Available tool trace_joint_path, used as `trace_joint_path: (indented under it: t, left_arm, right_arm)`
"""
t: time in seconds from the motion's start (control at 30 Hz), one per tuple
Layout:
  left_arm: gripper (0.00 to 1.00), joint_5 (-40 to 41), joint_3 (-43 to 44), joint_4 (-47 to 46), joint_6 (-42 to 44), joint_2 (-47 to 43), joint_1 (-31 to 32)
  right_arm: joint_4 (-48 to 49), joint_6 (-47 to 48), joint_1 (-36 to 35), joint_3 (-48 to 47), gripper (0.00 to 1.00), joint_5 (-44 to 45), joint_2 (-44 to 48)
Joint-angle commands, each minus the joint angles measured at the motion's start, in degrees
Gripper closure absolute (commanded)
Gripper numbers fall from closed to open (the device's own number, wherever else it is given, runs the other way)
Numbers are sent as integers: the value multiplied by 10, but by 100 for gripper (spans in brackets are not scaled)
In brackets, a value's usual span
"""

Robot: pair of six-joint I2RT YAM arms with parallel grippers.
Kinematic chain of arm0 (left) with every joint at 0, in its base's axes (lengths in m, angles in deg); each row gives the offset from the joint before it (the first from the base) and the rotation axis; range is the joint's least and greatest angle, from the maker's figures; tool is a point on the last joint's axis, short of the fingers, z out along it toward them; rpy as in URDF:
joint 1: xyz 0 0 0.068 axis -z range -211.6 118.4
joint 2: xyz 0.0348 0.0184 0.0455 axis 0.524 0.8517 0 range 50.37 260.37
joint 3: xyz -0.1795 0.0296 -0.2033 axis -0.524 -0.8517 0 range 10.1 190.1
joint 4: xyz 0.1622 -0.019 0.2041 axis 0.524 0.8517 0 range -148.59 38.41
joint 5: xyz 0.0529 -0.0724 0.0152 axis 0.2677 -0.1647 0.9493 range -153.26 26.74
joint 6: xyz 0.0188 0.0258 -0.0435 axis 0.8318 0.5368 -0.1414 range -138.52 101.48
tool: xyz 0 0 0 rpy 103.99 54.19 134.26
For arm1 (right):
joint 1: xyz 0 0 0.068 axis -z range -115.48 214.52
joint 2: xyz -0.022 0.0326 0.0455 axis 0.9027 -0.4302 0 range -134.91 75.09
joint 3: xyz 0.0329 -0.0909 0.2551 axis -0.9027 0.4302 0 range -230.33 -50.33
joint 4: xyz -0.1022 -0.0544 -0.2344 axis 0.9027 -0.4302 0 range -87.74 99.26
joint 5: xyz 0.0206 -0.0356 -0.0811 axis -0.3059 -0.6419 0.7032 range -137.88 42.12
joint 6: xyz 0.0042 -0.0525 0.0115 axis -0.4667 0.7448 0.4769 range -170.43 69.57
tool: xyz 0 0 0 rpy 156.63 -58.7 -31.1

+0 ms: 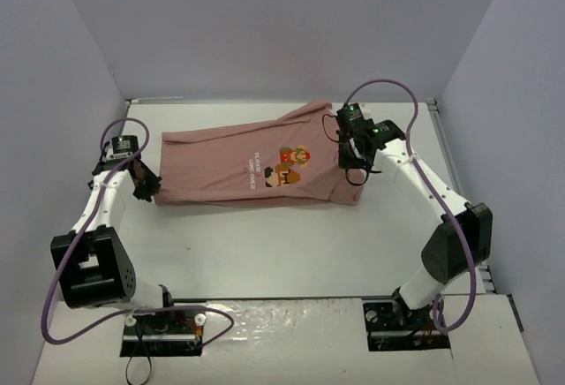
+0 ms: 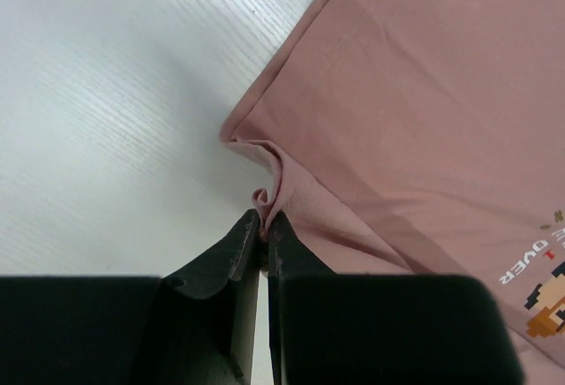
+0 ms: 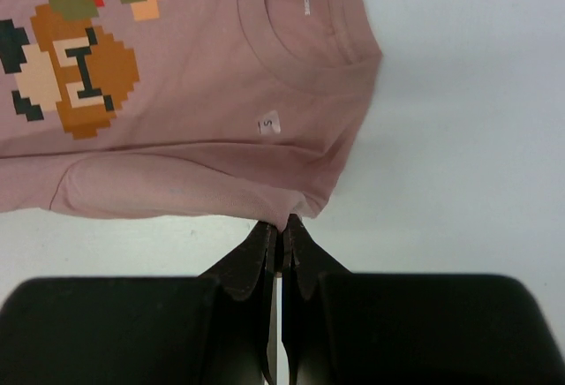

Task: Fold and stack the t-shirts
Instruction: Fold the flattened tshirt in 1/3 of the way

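Got the left gripper right up front, jaws squeezed nearly together on a small pucker at the corner of the dusty-pink t-shirt. Can see the cloth bunching into a little fold just ahead of the tips, then spreading out flat ahead and to the right of them. Bare white table ahead and off to the left. Can just catch a bit of white lettering far out to the right.

Same deal with the right gripper: clamped on the shirt's near edge, with barely a sliver between the jaws. Round collar straight ahead of the tips, small white size tag between collar and tips, pixel-style chest graphic in orange, red and dark blocks ahead and to the left.

From above: shirt lying on the table with its near edge lifted, stretched out between the two grippers, one pinching each end, graphic facing up and nearer the right one.
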Motion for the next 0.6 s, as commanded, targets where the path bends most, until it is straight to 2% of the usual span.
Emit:
trace_joint_path:
  t: [0.0, 0.33, 0.5, 0.57]
  left_arm:
    - [100, 2, 33, -35, -3, 37, -6]
    - [100, -1, 31, -47, -4, 71, -7]
    - [100, -2, 16, -45, 1, 35, -7]
    - [100, -2, -6, -43, 4, 7, -7]
  right_arm:
    - [16, 31, 7, -54, 100, 21, -46]
    - [28, 58, 7, -129, 100, 28, -112]
    - [28, 58, 13, -103, 100, 32, -62]
    - [26, 56, 17, -66, 100, 30, -12]
